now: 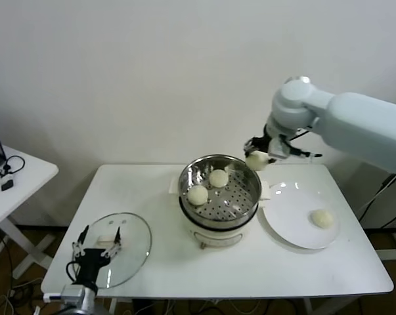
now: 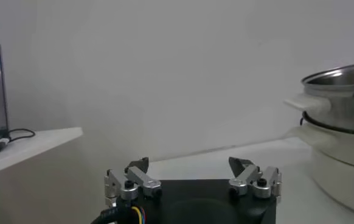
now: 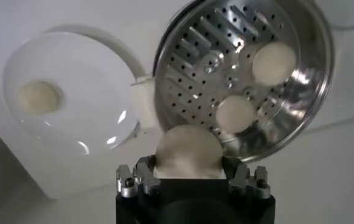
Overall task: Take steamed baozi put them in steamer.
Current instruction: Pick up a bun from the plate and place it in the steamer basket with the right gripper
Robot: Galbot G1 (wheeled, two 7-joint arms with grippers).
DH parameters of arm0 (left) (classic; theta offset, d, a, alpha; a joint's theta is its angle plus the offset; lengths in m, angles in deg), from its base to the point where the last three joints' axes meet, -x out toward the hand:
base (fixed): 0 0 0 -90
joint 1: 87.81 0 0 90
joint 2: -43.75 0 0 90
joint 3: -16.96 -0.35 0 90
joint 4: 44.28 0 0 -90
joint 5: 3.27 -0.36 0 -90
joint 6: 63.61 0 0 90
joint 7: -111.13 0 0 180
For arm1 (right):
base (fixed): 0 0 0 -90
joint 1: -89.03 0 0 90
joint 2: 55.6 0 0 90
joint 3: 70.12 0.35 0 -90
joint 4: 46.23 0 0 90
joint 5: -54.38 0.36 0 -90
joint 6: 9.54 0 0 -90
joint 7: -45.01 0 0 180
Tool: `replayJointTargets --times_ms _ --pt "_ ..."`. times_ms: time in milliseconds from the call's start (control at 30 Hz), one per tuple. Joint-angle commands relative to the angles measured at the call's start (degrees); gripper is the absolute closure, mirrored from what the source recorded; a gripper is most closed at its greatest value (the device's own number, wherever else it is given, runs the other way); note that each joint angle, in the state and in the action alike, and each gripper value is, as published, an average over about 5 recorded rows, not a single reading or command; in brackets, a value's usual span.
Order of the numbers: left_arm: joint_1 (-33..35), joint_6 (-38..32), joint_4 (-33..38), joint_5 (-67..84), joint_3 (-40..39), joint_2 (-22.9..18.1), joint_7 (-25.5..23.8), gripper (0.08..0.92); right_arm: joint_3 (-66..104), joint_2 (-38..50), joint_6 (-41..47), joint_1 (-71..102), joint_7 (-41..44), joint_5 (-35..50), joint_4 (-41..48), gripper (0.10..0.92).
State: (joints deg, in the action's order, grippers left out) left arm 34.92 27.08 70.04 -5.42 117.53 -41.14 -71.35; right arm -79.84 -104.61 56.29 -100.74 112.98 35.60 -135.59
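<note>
Holding one smooth, cream-white round dough bun between its fingers, closed partway on it, the right gripper hangs above the far rim of the round, shiny stainless-steel steamer pot, on the side toward the flat white plate. Two more buns lie on the pot's perforated floor; a fourth sits on the plate beside the pot. The pot rests on a cream-white cooker base on the white surface. The right wrist view shows the held bun directly over the steamer rim. The left gripper, fingers spread and empty, idles over the round glass lid beside the steamer; the left wrist view shows its dark fingertips apart.
</note>
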Motion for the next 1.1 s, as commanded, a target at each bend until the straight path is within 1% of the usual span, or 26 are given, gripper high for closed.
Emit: replayJointTargets --times_ms 33,333,733,1100 --pt "0.31 0.03 -0.13 0.04 0.29 -0.04 0.04 0.177 2.34 -10.57 -2.41 9.73 -0.13 -6.05 -2.38 0.313" --pt "0.41 0.87 -0.31 1.11 0.64 0.36 0.36 0.177 0.13 -11.97 -2.52 14.15 -0.08 -4.75 -0.60 0.314" --pt "0.64 1.25 -0.48 1.30 0.54 0.51 0.51 0.177 0.32 -13.28 -6.27 16.17 -0.28 -8.11 0.83 0.321" --pt "0.40 1.25 -1.02 1.11 0.37 0.37 0.53 0.177 0.32 -12.27 -6.74 16.48 -0.34 -8.29 -0.20 0.320"
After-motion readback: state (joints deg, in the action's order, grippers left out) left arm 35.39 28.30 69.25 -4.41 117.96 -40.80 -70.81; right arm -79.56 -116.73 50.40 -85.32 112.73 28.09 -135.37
